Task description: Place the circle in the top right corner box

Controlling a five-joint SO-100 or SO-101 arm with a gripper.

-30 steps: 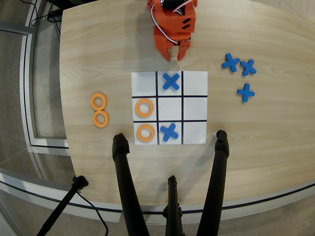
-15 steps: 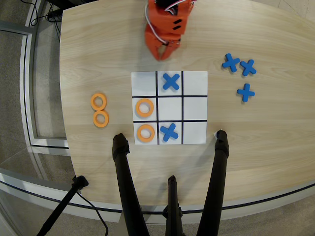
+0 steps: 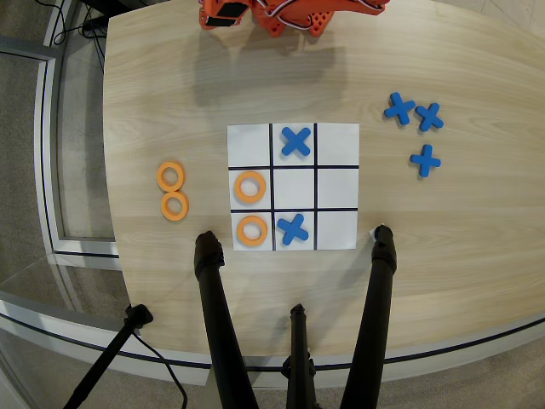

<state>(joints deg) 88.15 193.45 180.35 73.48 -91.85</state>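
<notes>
Two orange rings lie loose on the wooden table left of the paper grid, one (image 3: 170, 176) just above the other (image 3: 174, 206). Two more rings sit inside the grid (image 3: 337, 189), in the middle-left cell (image 3: 249, 187) and the bottom-left cell (image 3: 251, 231). The top right corner cell (image 3: 337, 143) is bare white. Blue crosses lie in the top-middle cell (image 3: 295, 141) and the bottom-middle cell (image 3: 292, 228). Only orange parts of the arm (image 3: 289, 15) show at the top edge, far from the grid. The shut fingers show there.
Three loose blue crosses lie right of the grid (image 3: 398, 107), (image 3: 429, 117), (image 3: 425, 159). Black tripod legs (image 3: 213, 324), (image 3: 375, 315) rise over the table's near edge, just below the grid. The table edge curves along the left and bottom.
</notes>
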